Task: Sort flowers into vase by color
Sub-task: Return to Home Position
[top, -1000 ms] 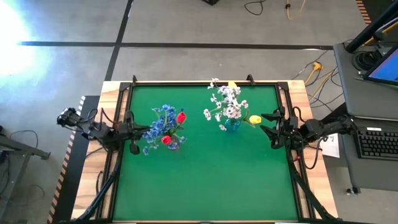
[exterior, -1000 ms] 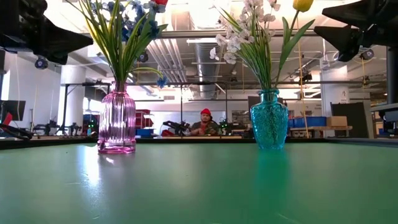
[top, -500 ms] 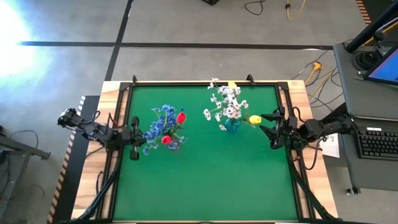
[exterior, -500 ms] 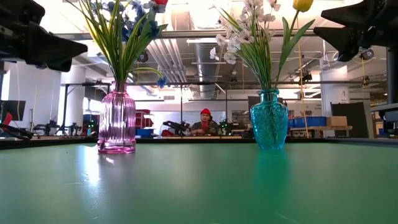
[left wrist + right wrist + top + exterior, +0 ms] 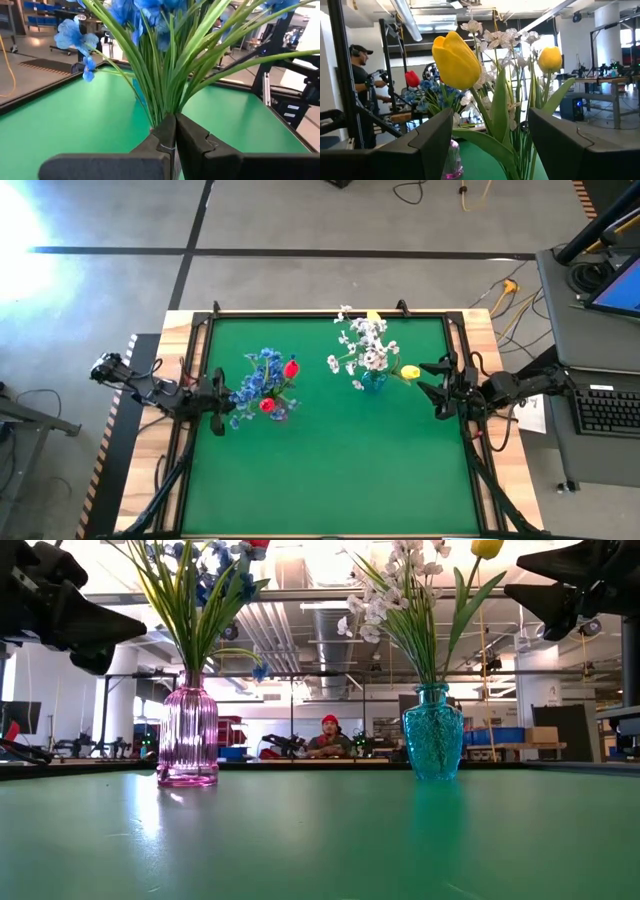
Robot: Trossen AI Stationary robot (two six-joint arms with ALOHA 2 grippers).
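Since half a second ago the left gripper has tipped slightly downward in the low view, while the high view shows it barely shifted at the table's 9 o'clock edge; the right arm has not moved. Its two fingers are pressed flat together and carry nothing. The pink vase stands at 3 o'clock from it, near but apart. That vase holds the blue flowers and two red tulips, the stems fanning out from its neck.

At 2 o'clock from the pink vase, well apart, stands the blue vase, upright like its neighbour. It holds the white flowers and two yellow tulips, one head leaning toward 3 o'clock and the other toward 12 o'clock.

At 3 o'clock from the blue vase, by the table's right edge, the right gripper hangs with its fingers spread wide and nothing between them (the nearer yellow tulip shows just beyond the gap in the wrist view, untouched). No flowers lie loose on the green surface. Beyond the table, at 12 o'clock in the low view, a person in a red cap sits in the room.
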